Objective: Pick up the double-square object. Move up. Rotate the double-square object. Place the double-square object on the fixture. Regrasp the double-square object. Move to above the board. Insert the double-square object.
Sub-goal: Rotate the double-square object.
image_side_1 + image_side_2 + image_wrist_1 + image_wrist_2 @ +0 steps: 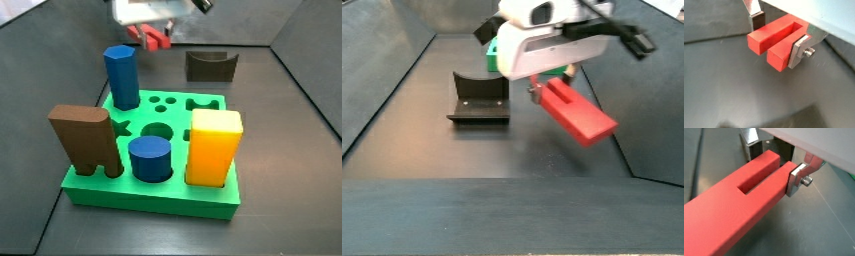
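My gripper is shut on the red double-square object, a grooved U-section block. One silver finger presses its side; the other finger stands at the far side. In a wrist view the block runs long, away from the gripper. In a side view the gripper holds the block tilted in the air, to the right of the dark fixture. In a side view the gripper is behind the green board, left of the fixture.
On the board stand a tall blue peg, a brown notched block, a blue cylinder and a yellow block. Dark walls enclose the grey floor.
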You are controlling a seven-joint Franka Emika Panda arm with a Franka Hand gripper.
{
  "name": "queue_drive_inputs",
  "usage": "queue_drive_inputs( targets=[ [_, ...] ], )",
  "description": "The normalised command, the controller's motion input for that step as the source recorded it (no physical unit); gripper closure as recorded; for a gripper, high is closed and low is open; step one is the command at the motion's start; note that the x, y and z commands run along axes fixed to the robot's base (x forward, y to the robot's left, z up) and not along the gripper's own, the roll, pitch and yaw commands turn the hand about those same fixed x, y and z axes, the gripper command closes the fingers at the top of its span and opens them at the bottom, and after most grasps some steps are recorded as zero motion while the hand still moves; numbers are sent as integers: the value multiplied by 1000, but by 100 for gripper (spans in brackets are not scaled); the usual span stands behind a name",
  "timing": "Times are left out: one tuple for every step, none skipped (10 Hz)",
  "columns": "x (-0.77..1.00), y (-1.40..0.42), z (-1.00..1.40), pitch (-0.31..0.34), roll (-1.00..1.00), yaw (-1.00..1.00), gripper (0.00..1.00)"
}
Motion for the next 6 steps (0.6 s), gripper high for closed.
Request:
queue_drive_inputs(
  targets=[
    [-151, 155, 570, -24, -4, -12, 100],
    [-70, 93, 392, 30, 9, -14, 100],
    [-45, 63, 248, 55, 27, -18, 100],
    [0, 0, 0, 0, 0, -1000, 100],
    [13, -5, -43, -1, 0, -1000, 100],
    [20, 3, -32, -2, -1, -1000, 100]
  ],
)
